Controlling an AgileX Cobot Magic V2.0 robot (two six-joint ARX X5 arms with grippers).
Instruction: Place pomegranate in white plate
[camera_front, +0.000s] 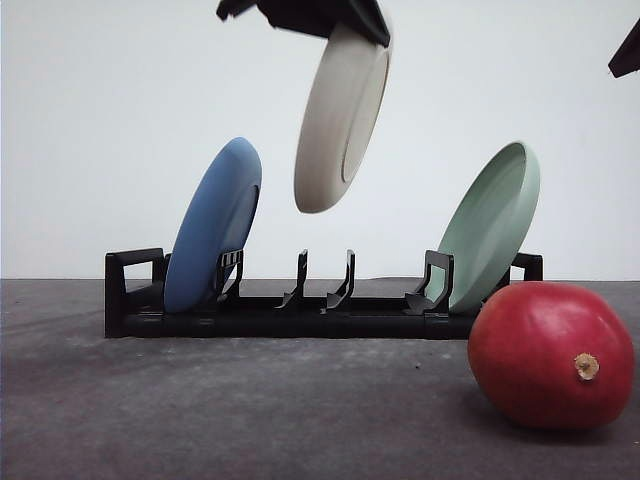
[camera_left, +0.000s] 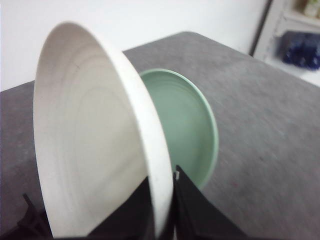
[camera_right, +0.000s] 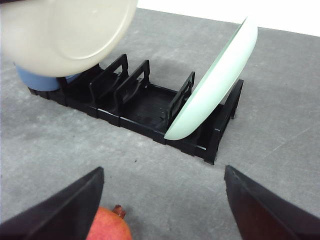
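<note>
The pomegranate (camera_front: 550, 355) lies on the grey table at the front right, its tan stem nub facing the camera. The white plate (camera_front: 335, 130) hangs tilted in the air above the middle slots of the rack. My left gripper (camera_front: 350, 20) is shut on its upper rim. The left wrist view shows the plate's (camera_left: 90, 150) edge pinched between the gripper's (camera_left: 162, 200) two black fingers. In the right wrist view my right gripper (camera_right: 163, 172) is wide open and high over the table, with the pomegranate (camera_right: 107, 225) well below its fingers.
A black dish rack (camera_front: 300, 315) stands across the middle of the table. A blue plate (camera_front: 212, 225) leans in its left end and a pale green plate (camera_front: 490, 225) in its right end. Bare grey table lies in front of the rack.
</note>
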